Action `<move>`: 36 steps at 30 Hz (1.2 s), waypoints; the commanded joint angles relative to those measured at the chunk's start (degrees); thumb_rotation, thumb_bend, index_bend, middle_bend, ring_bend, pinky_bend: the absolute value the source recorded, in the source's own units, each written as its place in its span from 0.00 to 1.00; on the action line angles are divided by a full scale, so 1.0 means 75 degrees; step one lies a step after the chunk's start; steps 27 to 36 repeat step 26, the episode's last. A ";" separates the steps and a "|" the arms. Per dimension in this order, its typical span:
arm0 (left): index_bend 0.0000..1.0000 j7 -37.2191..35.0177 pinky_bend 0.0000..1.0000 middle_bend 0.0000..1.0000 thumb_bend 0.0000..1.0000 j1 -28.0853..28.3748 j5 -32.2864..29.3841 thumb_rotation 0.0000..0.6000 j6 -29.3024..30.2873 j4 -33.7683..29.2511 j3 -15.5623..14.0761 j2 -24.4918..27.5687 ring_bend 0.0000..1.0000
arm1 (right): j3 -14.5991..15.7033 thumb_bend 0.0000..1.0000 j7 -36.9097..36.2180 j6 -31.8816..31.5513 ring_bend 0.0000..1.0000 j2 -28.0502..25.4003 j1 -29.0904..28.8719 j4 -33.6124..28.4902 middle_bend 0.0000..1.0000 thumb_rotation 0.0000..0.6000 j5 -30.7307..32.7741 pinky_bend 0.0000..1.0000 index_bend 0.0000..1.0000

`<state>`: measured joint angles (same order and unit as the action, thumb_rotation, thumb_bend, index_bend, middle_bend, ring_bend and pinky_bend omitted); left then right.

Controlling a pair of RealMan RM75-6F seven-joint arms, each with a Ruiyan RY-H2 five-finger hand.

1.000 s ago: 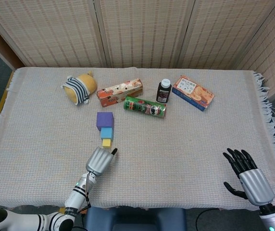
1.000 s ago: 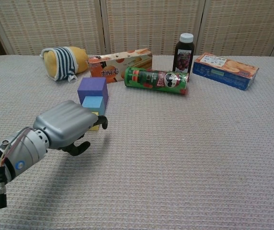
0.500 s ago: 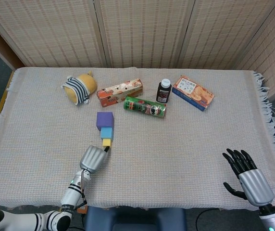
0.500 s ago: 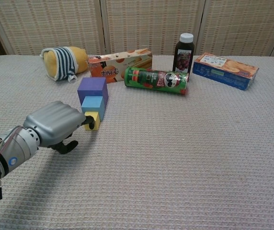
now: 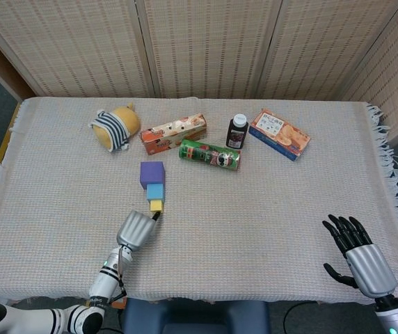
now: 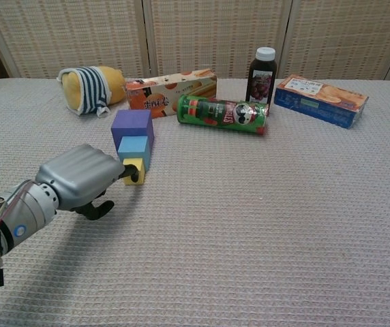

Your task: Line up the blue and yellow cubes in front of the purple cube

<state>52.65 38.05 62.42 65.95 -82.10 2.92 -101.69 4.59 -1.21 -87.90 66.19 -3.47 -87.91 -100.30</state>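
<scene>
The purple cube (image 5: 152, 172) (image 6: 132, 127), the smaller blue cube (image 5: 155, 191) (image 6: 133, 145) and the little yellow cube (image 5: 156, 205) (image 6: 135, 168) stand in a touching row running towards me. My left hand (image 5: 135, 229) (image 6: 79, 178) lies just before the yellow cube, its silver back up and its fingers curled under. One dark fingertip (image 6: 132, 176) touches the yellow cube's near face. It holds nothing. My right hand (image 5: 357, 254) hovers at the near right of the table, fingers spread and empty; the chest view does not show it.
Along the back stand a striped plush toy (image 5: 115, 126), a snack box (image 5: 173, 133), a green chip can (image 5: 209, 154) lying on its side, a dark bottle (image 5: 237, 131) and a blue biscuit box (image 5: 279, 133). The woven cloth (image 5: 268, 209) covers the table.
Over the last second my left hand moved to the left and slightly away from me, uncovering the yellow cube in the chest view. The cubes and the right hand kept still.
</scene>
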 commanded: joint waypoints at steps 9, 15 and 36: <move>0.26 -0.0545 1.00 1.00 0.45 -0.0406 0.0457 1.00 0.0404 -0.1125 -0.0284 0.0660 1.00 | 0.0019 0.04 0.0008 -0.0035 0.00 -0.0014 0.0018 -0.0011 0.00 0.91 -0.0042 0.00 0.00; 0.09 -0.3288 0.64 0.46 0.40 -0.1814 0.1828 1.00 0.1783 -0.2413 -0.1383 0.2925 0.41 | -0.0056 0.04 0.0044 -0.0113 0.00 -0.0010 0.0089 -0.0043 0.00 0.91 0.0118 0.00 0.00; 0.00 -0.7425 0.19 0.05 0.39 -0.4462 0.4139 1.00 0.5446 -0.0431 -0.2178 0.4029 0.00 | -0.0261 0.04 0.0376 -0.0086 0.00 0.0358 0.0069 0.0100 0.00 0.90 0.0307 0.00 0.00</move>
